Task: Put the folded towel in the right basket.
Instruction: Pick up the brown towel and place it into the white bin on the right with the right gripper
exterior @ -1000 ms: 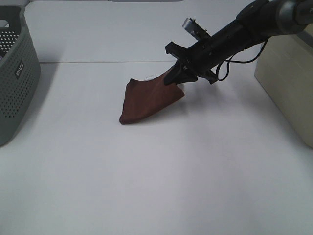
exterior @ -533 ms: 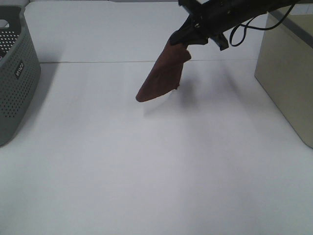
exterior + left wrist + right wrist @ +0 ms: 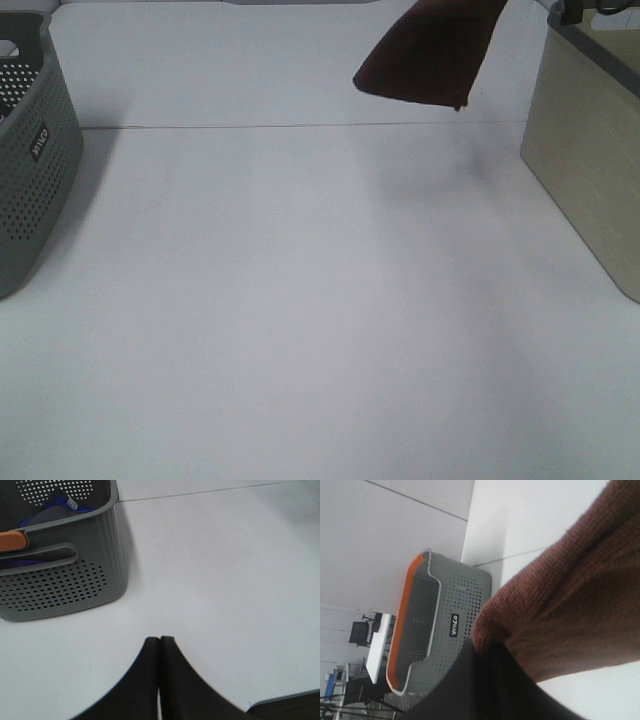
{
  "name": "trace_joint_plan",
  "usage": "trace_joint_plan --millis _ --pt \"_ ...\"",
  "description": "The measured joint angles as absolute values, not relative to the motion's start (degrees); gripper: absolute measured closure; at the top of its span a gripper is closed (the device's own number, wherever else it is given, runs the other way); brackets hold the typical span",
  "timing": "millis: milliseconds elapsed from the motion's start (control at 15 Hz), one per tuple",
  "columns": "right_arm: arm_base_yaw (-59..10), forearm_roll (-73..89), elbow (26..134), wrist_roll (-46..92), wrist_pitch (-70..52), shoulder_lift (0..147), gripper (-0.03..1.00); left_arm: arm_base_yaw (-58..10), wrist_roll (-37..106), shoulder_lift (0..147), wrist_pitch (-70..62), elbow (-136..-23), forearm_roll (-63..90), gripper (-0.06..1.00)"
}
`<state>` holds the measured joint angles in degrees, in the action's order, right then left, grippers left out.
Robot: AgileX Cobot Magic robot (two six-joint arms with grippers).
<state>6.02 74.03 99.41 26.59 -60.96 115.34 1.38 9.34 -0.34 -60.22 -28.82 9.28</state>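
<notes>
The folded brown towel point(image 3: 425, 55) hangs in the air near the top of the exterior high view, just left of the beige right basket point(image 3: 590, 150). My right gripper point(image 3: 487, 652) is shut on the towel point(image 3: 570, 595), which fills much of the right wrist view. The gripper itself is out of the exterior view, above its top edge. My left gripper point(image 3: 160, 640) is shut and empty, low over the white table beside the grey basket.
A grey perforated basket point(image 3: 30, 150) stands at the table's left edge. It holds blue clothes point(image 3: 55, 505) and has an orange rim point(image 3: 12, 540). It also shows in the right wrist view point(image 3: 440, 625). The white table point(image 3: 300, 300) lies between the baskets.
My right gripper has lifted the towel off the table and carried it up and to the right, toward the beige basket. The arm has almost left the exterior view.
</notes>
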Motion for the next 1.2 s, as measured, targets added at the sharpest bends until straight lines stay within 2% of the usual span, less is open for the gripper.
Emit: trace_joint_plan --millis 333,733,933,1200 --pt "13.64 79.53 99.41 27.96 -61.94 112.19 0.93 1.38 9.34 -0.34 -60.22 -28.82 9.28 0.94" --pt "23.43 93.97 99.41 34.09 -61.65 110.7 0.93 1.38 9.34 -0.34 -60.22 -28.82 9.28 0.94" --pt "27.1 92.65 99.41 34.43 -61.13 109.72 0.93 1.38 9.34 -0.34 -60.22 -28.82 9.28 0.94" --pt "27.33 80.5 99.41 29.85 -59.93 109.32 0.93 1.38 9.34 -0.34 -60.22 -28.82 9.28 0.94"
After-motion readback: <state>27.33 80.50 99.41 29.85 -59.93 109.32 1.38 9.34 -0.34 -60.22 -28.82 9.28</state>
